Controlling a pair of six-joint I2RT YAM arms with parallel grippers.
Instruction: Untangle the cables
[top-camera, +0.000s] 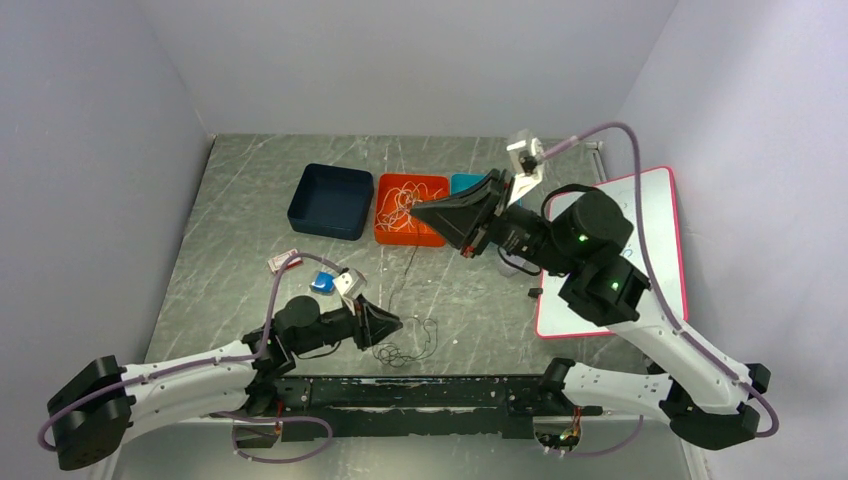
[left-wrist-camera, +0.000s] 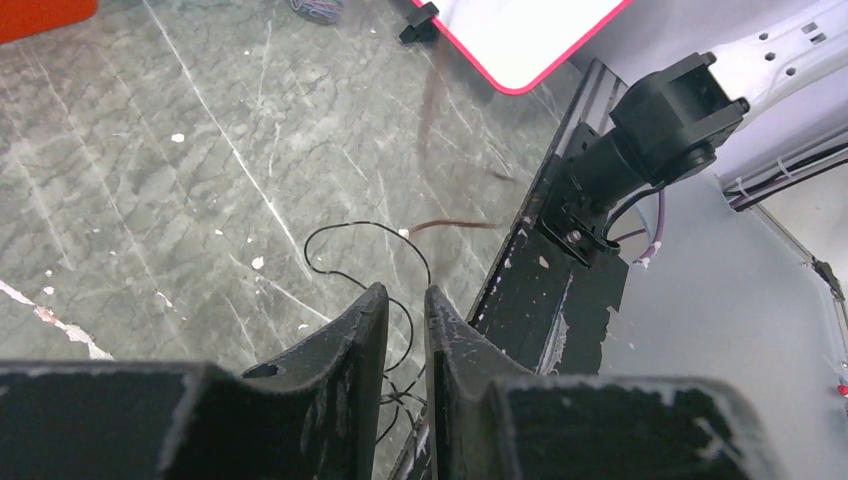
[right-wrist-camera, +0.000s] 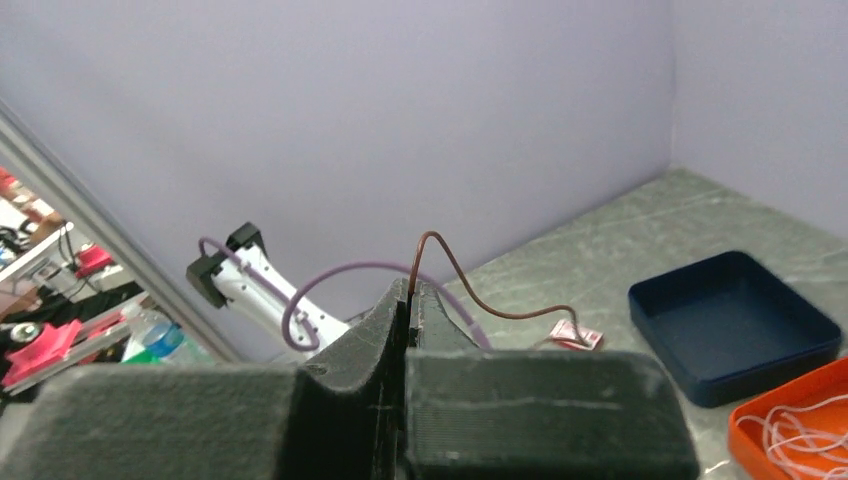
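A thin black cable (top-camera: 405, 352) lies in loose loops on the marble table by the near rail. My left gripper (top-camera: 395, 325) hovers low over it. In the left wrist view the left gripper (left-wrist-camera: 405, 295) keeps a narrow gap, and strands of the black cable (left-wrist-camera: 340, 232) run through that gap unpinched. My right gripper (top-camera: 415, 211) is raised over the orange tray (top-camera: 385, 235). The right wrist view shows the right gripper (right-wrist-camera: 411, 285) shut on a brown cable (right-wrist-camera: 450, 265) that hangs down toward the table. White cables (top-camera: 405, 208) fill the orange tray.
A dark blue tray (top-camera: 330, 200) stands left of the orange one, a teal tray (top-camera: 465, 183) to its right. A white board with a pink edge (top-camera: 650, 220) lies at the right. A small blue object (top-camera: 322, 283) sits near the left arm. The black rail (top-camera: 430, 390) borders the near edge.
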